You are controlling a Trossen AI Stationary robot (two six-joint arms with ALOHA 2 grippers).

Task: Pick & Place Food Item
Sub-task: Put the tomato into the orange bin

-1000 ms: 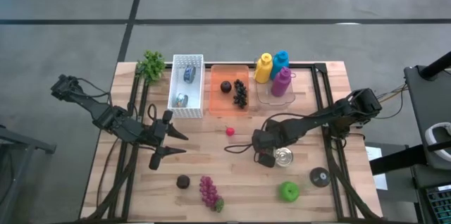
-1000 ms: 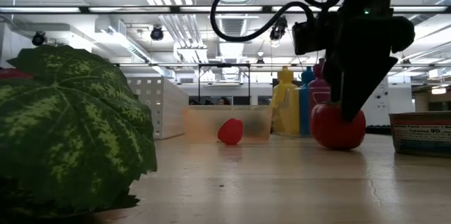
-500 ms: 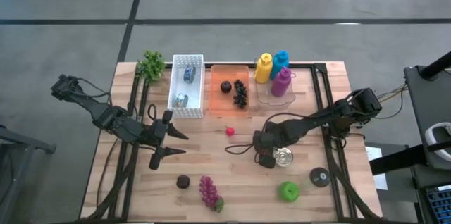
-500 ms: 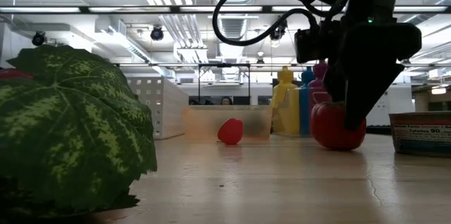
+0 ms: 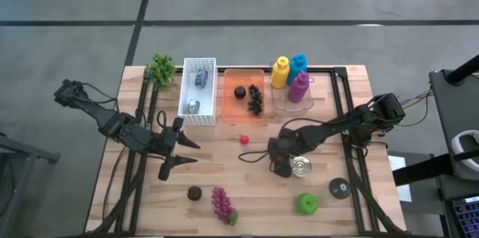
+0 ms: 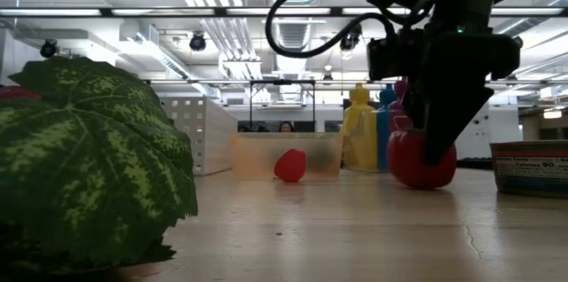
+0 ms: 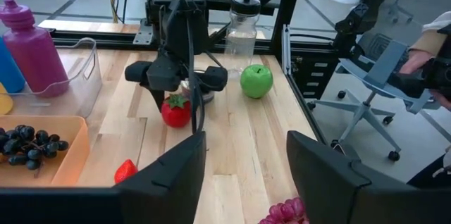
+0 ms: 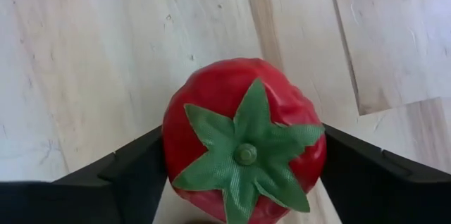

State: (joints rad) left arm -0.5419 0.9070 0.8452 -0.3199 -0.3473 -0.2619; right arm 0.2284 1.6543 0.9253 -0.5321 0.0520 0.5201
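Red tomato [image 8: 243,150] sitting on the counter [image 5: 224,178], I'm bracketing it with the right hand's [image 5: 280,161] fingers touching its sides, closing to lift.

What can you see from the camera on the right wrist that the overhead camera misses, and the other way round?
Only the right wrist view shows the red tomato close up, with its green star-shaped leaf cap, sitting between the right gripper and its jaws on either side. Only the high view shows the whole table: the white basket, the orange tray, the coloured bottles, the green apple, the purple grapes and the waiting left gripper. Both show the right gripper and the pale wooden tabletop.
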